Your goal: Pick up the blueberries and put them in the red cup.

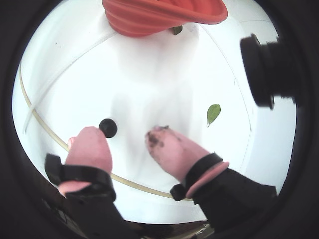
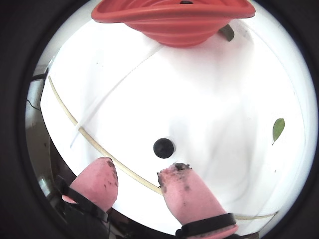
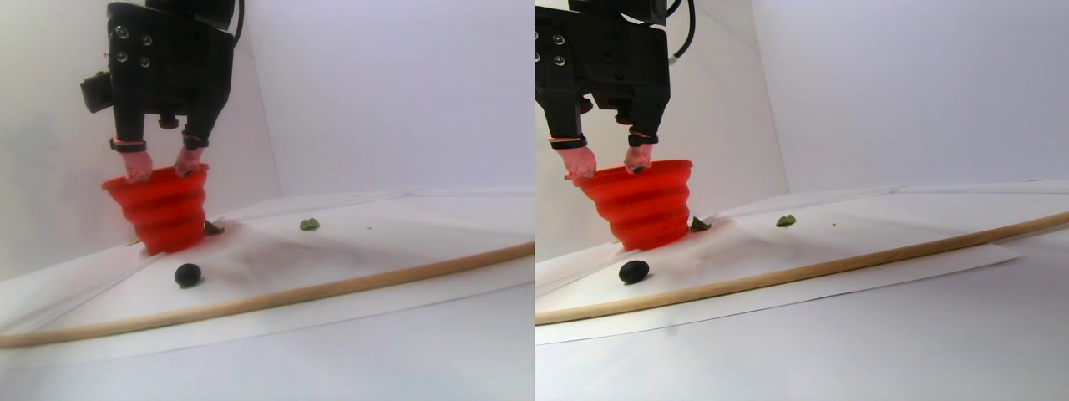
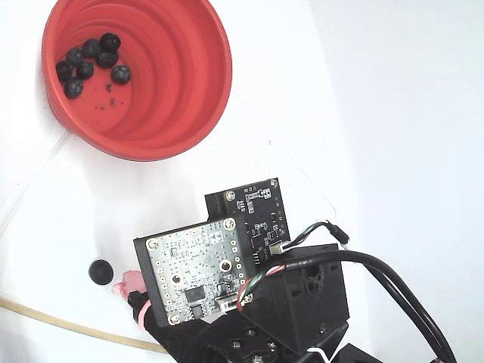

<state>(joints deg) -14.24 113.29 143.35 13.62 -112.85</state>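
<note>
The gripper hangs above the white bench with its two pink-padded fingers spread apart and nothing between them; the pads carry dark smears at their tips. In both wrist views a single blueberry lies on the bench under the gripper: in a wrist view it sits just off the tip of the finger on the left of that view, not touching the other finger, and whether it touches the nearer pad cannot be told. The stereo pair view shows the fingers well up off the surface, level with the rim of the red cup, while the loose berry rests on the bench in front of the cup's base, so the gripper has hold of nothing. In the fixed view the loose berry lies just beside the pink fingertip that peeks out from under the arm's circuit boards, and the red cup stands farther up the frame, apart from the gripper, with a cluster of blueberries on its floor near one wall, along with dark specks. A thin wooden rod lies across the bench between the camera and the berry. A small green leaf lies on the bench to the right in a wrist view, and another leaf sits against the cup's base.
</note>
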